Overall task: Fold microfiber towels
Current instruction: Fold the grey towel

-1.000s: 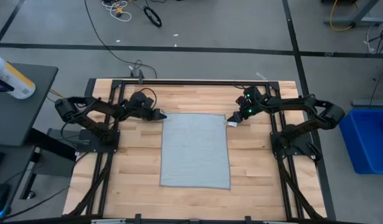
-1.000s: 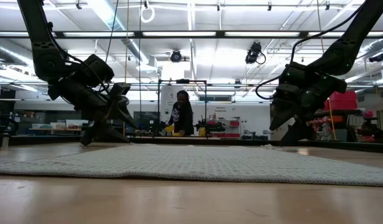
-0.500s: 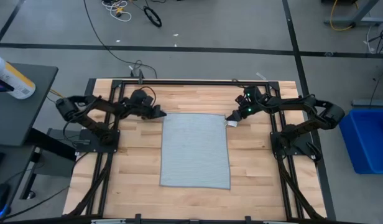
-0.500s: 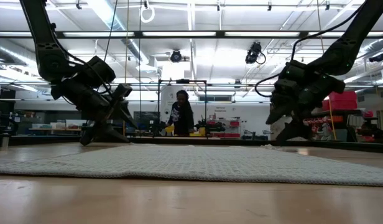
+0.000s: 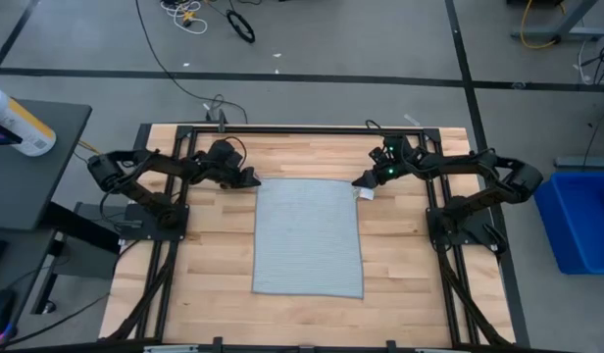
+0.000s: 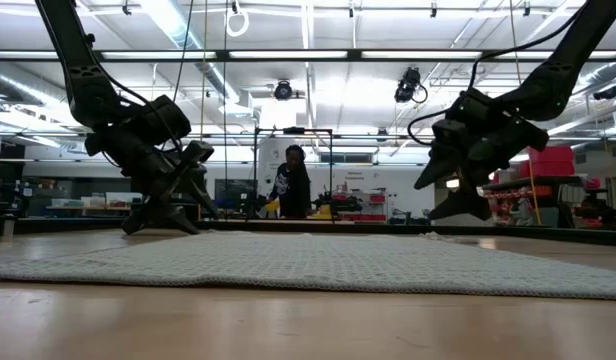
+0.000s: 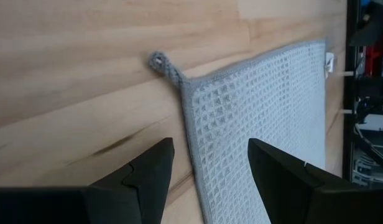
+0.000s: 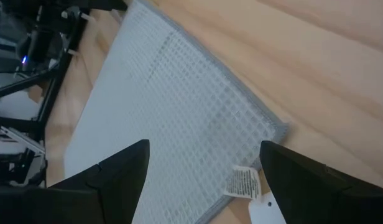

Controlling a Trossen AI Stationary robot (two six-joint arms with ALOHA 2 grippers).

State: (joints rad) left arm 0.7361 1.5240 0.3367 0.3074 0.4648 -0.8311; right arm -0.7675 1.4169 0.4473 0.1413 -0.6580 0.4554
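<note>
right hand higher off towel (image 5: 308, 235)

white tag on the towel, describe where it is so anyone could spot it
On the pale wooden slatted table lies one flat grey-blue ribbed rectangular towel. At its far corner beside the right tool sticks out a small white printed tag, the only white thing on the cloth.

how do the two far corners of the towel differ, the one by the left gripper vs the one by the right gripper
The towel corner at the left gripper ends in a small grey fabric loop lying on the wood; the corner at the right gripper has no loop but carries a white printed tag. The left gripper's open fingers straddle the towel's side edge; the right gripper's open fingers span the corner itself. Both corners lie flat on the table, neither gripped.
</note>
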